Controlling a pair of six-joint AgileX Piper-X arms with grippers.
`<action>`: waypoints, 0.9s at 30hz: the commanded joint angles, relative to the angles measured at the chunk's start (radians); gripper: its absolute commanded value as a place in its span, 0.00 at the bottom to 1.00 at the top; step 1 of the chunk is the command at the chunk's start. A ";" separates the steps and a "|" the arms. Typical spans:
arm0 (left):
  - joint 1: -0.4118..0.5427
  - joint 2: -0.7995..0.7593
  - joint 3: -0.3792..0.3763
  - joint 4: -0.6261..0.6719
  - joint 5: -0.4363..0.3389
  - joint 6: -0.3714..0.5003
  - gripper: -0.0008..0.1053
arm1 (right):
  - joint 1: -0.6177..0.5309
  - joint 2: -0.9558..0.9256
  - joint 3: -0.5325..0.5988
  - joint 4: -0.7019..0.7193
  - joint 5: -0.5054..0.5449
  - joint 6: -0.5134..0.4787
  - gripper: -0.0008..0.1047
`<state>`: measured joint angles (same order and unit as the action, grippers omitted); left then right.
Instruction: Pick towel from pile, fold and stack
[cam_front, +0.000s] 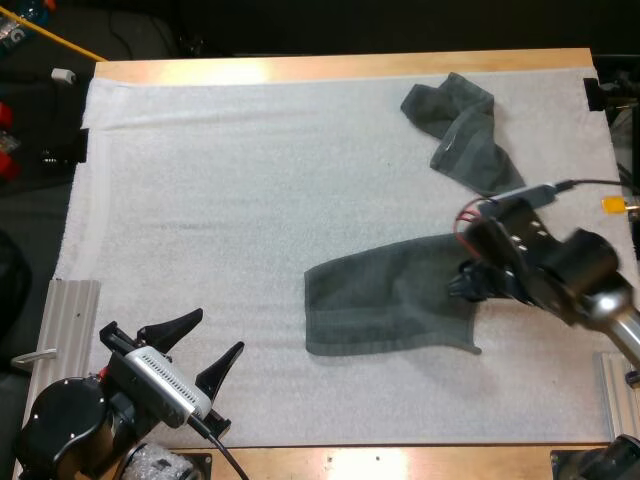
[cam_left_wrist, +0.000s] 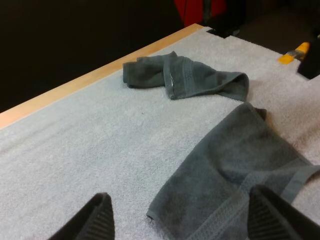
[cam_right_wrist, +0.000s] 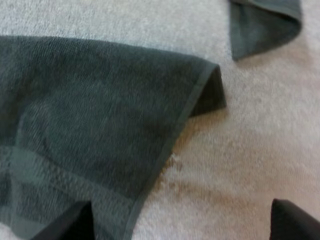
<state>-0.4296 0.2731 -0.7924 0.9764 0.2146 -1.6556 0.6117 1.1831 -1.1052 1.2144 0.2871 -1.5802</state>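
Note:
A dark grey-green towel (cam_front: 385, 298) lies partly spread on the white mat (cam_front: 220, 200), right of the middle. A second, crumpled towel (cam_front: 462, 128) sits near the far right corner. My right gripper (cam_front: 463, 284) hovers over the spread towel's right edge. In the right wrist view it (cam_right_wrist: 180, 227) is open, and the towel's hemmed corner (cam_right_wrist: 200, 90) lies just ahead of its fingers (cam_right_wrist: 67, 225). My left gripper (cam_front: 215, 332) is open at the near left of the mat, holding nothing. In the left wrist view it (cam_left_wrist: 185, 220) faces the spread towel (cam_left_wrist: 235, 165), with the crumpled towel (cam_left_wrist: 187, 77) farther off.
The mat covers most of the wooden table (cam_front: 340, 66). Bare mat stretches across the whole left half and the far middle. Metal rails (cam_front: 70, 320) flank the near corners.

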 joint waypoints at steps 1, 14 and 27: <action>-0.004 0.003 -0.005 -0.011 0.007 -0.015 0.52 | -0.003 -0.039 -0.009 0.030 -0.005 0.019 0.66; -0.004 0.003 -0.005 0.071 0.007 -0.145 0.52 | -0.003 -0.276 0.077 0.108 -0.191 0.217 0.66; -0.004 0.003 -0.005 0.270 0.007 -0.157 0.52 | -0.003 -0.317 0.326 -0.044 -0.217 0.304 0.66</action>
<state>-0.4296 0.2731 -0.7924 1.2386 0.2162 -1.8016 0.6117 0.8708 -0.7717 1.1779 0.0732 -1.2820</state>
